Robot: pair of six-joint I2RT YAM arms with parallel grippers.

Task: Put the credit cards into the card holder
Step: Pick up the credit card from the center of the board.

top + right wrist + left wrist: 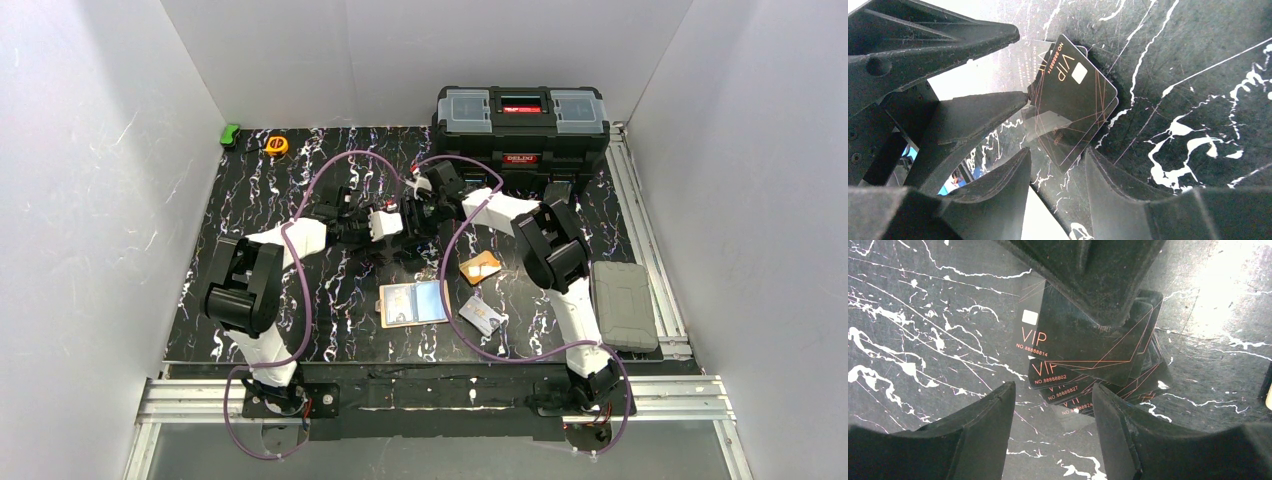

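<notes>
A fanned stack of black credit cards (1068, 345) printed "VIP" lies on the marbled table, under both grippers at mid-table. My left gripper (1053, 387) is open, with the lower corner of the card stack reaching between its tips. My right gripper (1057, 151) is open too, and a corner of the card stack (1078, 100) reaches between its tips. One right finger (1098, 285) rests on the top card. A left finger (973, 117) touches the stack's edge. Nearer the arm bases lie an orange card (480, 267), a silver-white card (482, 315) and what looks like the card holder (413, 302), open, cream and light blue.
A big black toolbox (520, 125) stands at the back right. A grey case (622, 305) lies at the right edge. A green object (230, 134) and a yellow tape measure (276, 145) sit at the back left corner. Purple cables loop over the table.
</notes>
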